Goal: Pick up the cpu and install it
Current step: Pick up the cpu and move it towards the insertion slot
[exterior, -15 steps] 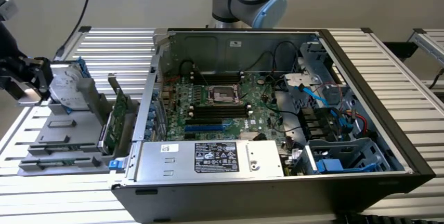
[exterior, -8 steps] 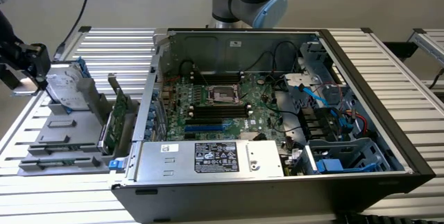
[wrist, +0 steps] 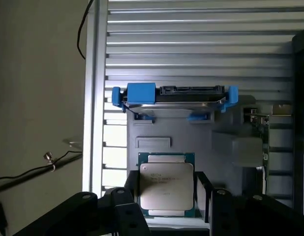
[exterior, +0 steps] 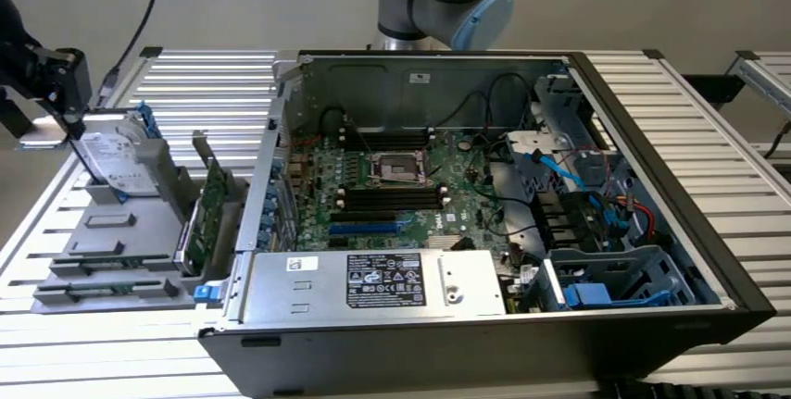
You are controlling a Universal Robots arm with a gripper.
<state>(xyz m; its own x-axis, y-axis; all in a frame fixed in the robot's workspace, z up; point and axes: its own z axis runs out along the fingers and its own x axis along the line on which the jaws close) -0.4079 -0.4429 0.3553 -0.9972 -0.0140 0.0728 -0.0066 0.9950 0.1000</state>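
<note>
The cpu point(wrist: 167, 189), a small square chip with a silver-grey metal top and a green rim, sits between the two black fingers point(wrist: 207, 196) of my gripper point(wrist: 167, 199). The jaws press on its two opposite edges, and it hangs above the grey parts holder point(wrist: 230, 147). In the exterior view the gripper point(exterior: 50, 117) is at the far left, above the holder's far corner, with the cpu point(exterior: 41, 133) showing as a pale plate under it. The bare cpu socket point(exterior: 398, 168) lies on the green motherboard inside the open computer case point(exterior: 643, 232).
A silver hard drive point(exterior: 118, 163) in a blue bracket point(wrist: 142, 93) stands in the grey holder point(exterior: 111, 251) beside the gripper. A long green circuit card point(exterior: 204, 218) stands upright between holder and case. The case walls, cables point(exterior: 581, 177) and power supply point(exterior: 370, 283) ring the motherboard. A black cable point(wrist: 24, 172) lies off the table.
</note>
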